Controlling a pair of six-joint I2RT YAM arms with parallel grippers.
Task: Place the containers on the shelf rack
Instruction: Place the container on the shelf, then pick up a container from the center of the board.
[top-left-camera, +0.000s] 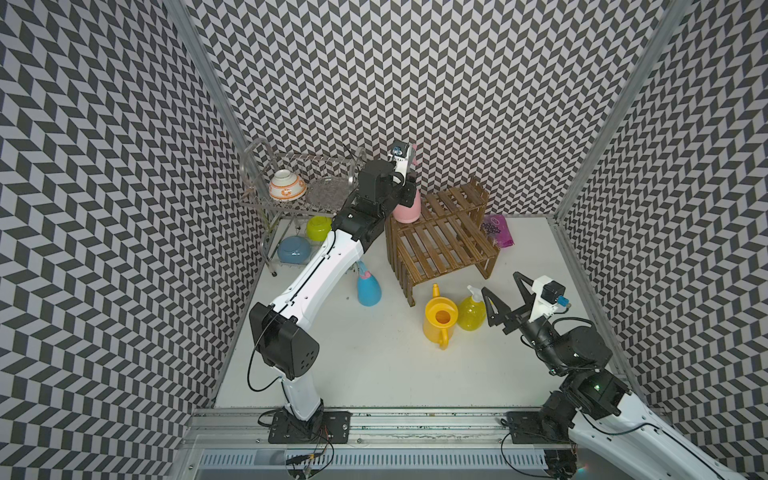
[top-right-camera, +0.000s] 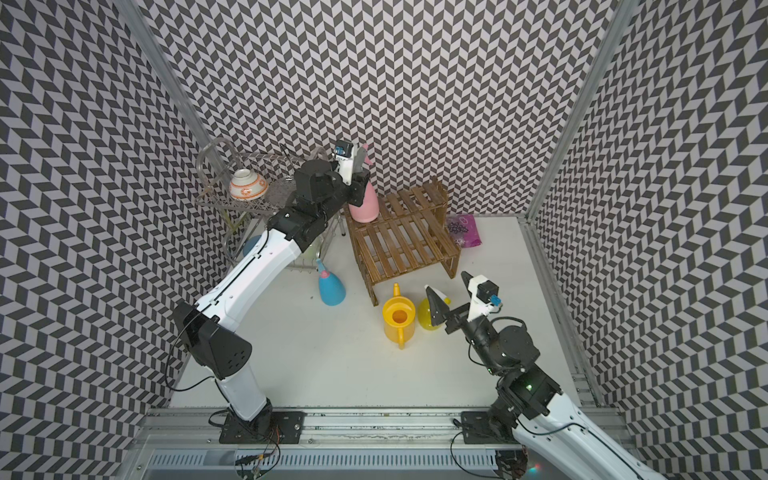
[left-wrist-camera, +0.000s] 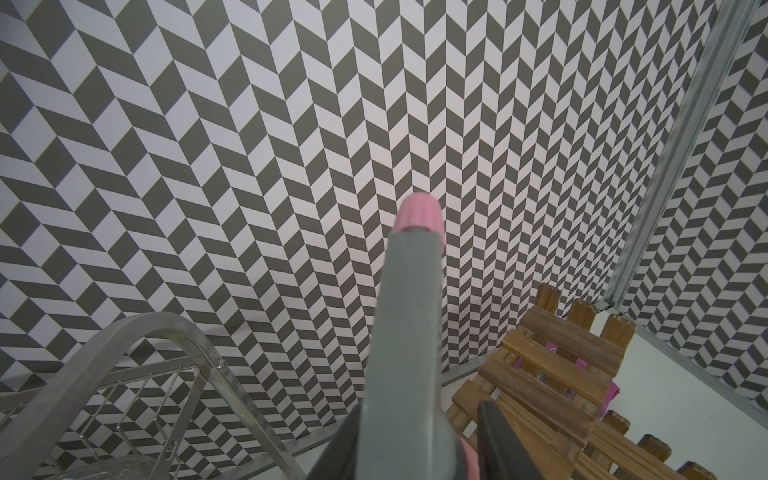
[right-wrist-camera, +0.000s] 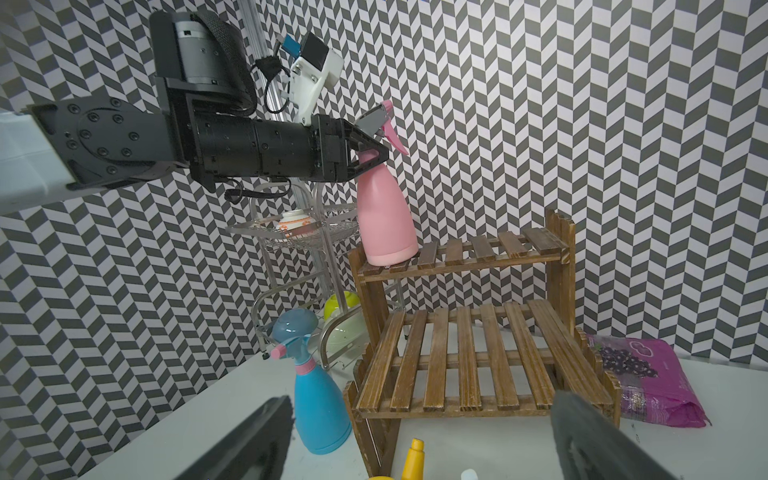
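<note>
The pink spray bottle (top-left-camera: 405, 210) (right-wrist-camera: 384, 216) stands upright on the left end of the upper step of the brown shelf rack (top-left-camera: 444, 245) (right-wrist-camera: 465, 361). My left gripper (top-left-camera: 410, 185) (right-wrist-camera: 380, 156) (left-wrist-camera: 415, 415) is open around its neck, below the grey nozzle (left-wrist-camera: 409, 332); one finger stands apart from it. On the table in front of the rack stand the blue spray bottle (top-left-camera: 368, 289), the yellow watering can (top-left-camera: 440, 318) and the yellow trigger sprayer (top-left-camera: 471, 311). My right gripper (top-left-camera: 500, 282) (right-wrist-camera: 424, 397) hangs open and empty just right of the sprayer.
A silver wire dish rack (top-left-camera: 299, 178) at the back left holds a white-orange bowl (top-left-camera: 287, 185), with a green bowl (top-left-camera: 318, 227) and a blue bowl (top-left-camera: 294, 250) below. A purple packet (top-left-camera: 496, 230) lies right of the shelf rack. Patterned walls close in three sides.
</note>
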